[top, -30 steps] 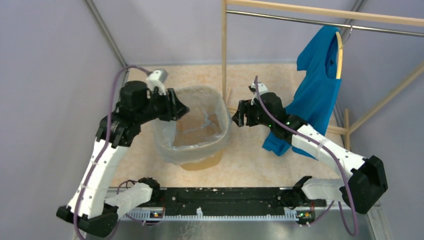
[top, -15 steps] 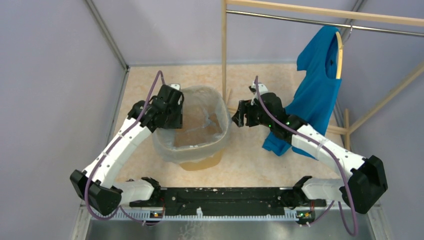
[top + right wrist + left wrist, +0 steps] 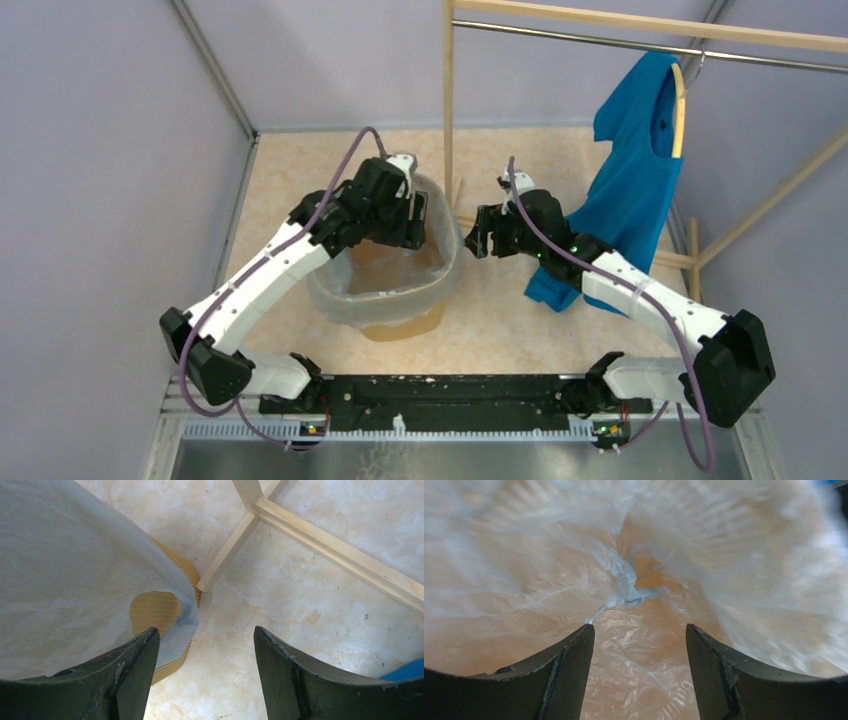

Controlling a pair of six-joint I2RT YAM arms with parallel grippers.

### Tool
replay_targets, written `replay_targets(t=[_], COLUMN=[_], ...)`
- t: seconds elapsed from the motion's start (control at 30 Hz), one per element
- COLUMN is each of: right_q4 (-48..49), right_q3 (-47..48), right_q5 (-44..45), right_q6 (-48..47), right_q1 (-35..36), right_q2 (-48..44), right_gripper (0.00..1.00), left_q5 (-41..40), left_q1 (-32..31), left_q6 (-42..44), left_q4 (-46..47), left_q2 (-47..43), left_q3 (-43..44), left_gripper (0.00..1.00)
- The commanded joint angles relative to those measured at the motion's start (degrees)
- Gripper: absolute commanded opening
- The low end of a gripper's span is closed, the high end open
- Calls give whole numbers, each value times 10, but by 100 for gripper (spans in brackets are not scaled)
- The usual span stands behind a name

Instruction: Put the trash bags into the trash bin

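Left arm: elbow folded out low on the left, white forearm running up and right to the trash bin [image 3: 405,325]. The wrist is bent over the bin's far rim. Left tool [image 3: 403,222] points down into the bin mouth. In the left wrist view the left tool [image 3: 639,630] has its jaws apart with nothing between them. Only crinkly film of the trash bag [image 3: 624,580] lies below, gathered to a knot-like pucker near the middle. Whether the tips touch the film, can't tell.

Right arm: elbow far out low on the right, forearm angled up and left across the blue shirt [image 3: 630,180]. Right tool [image 3: 481,232] faces left, just beside the bin's right rim and apart from it. In the right wrist view the right tool [image 3: 205,630] is spread open and holds nothing. It hovers over the bin corner and the floor [image 3: 300,580].

Trash bag [image 3: 330,295] sits inside the bin as a liner, its edge folded out over the rim all round. In the right wrist view the bag [image 3: 65,580] is draped down the outside, and a patch of the yellow bin wall [image 3: 155,610] is bare.

Bin stands on the floor next to a foot of the wooden rack [image 3: 447,100]. The shirt hangs from the rack on a hanger [image 3: 680,110].
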Motion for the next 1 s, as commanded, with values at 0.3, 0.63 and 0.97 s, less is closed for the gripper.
replay_targets(t=[0.3, 0.63, 0.97], right_q4=[45, 45, 14], right_q3=[-29, -32, -23], right_q5=[-27, -33, -14], right_q6=[23, 29, 9], right_q1=[-3, -3, -3], right_q2=[-5, -6, -17], right_gripper=[71, 72, 77], left_q5=[15, -37, -37], left_q1=[-2, -2, -2], left_q6=[-66, -89, -68], left_q4=[212, 259, 186], left_q2=[-4, 9, -7], left_q3=[-269, -330, -248], left_gripper=[83, 90, 97])
